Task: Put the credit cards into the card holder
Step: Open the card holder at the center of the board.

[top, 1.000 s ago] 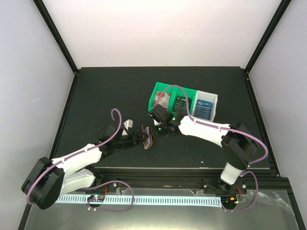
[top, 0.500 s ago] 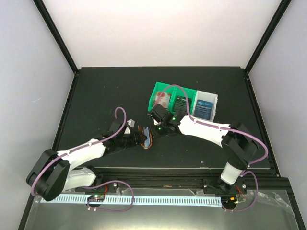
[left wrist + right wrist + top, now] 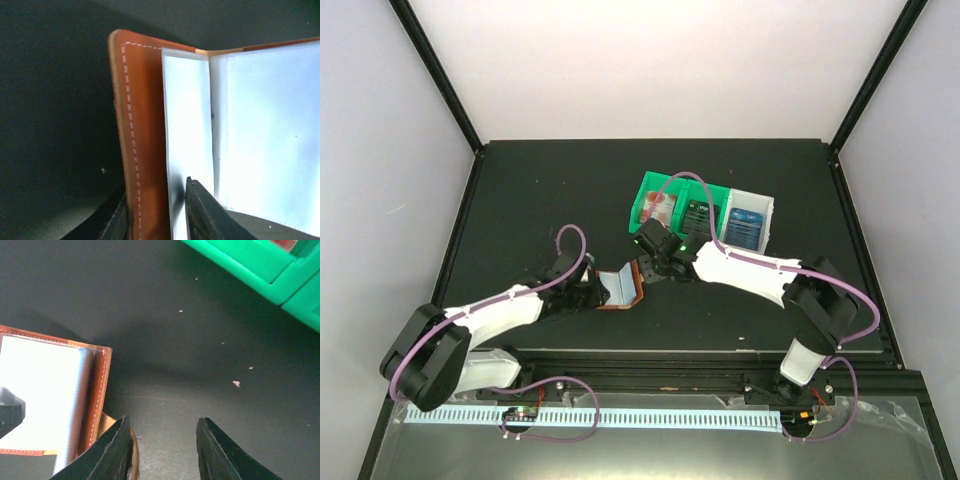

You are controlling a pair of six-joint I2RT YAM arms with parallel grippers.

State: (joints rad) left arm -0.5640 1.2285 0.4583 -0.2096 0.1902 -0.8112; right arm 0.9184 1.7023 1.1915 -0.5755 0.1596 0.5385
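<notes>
Left hand (image 3: 597, 292) clamped on one brown leather cover of card holder (image 3: 620, 285), finger on each side of it. We find card holder open at near middle of table (image 3: 520, 210), pale clear sleeves showing. Right hand (image 3: 643, 268) just beside holder's far edge, fingers apart, brown cover's edge between them, against the left finger. Farther back, green bin (image 3: 640, 195) holds red and dark credit cards (image 3: 660, 207). White bin (image 3: 752, 194) touches its right side, blue cards inside.
</notes>
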